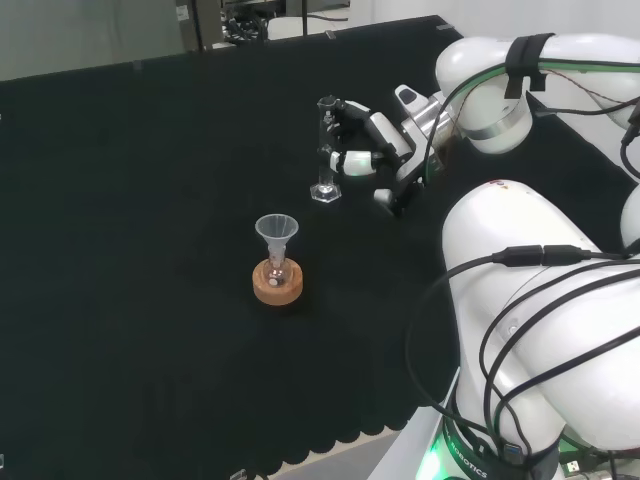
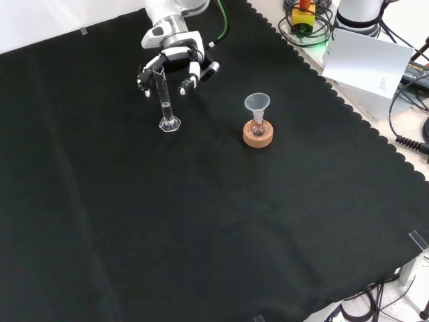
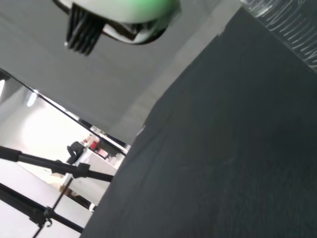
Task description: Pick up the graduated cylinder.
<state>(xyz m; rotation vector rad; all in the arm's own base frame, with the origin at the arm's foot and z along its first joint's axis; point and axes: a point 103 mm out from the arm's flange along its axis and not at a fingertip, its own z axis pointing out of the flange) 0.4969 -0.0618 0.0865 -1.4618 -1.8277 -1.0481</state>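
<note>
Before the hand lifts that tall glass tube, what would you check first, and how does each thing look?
1. Graduated cylinder upright on its base: ok.
2. Hand level with the cylinder's upper part, fingers on either side in the front view: ok.
3. Fingers closed on the glass: not yet; they are spread around it.
4. Funnel and flask on the cork ring well apart from the cylinder: ok.
5. Cylinder's contents: cannot tell.
</note>
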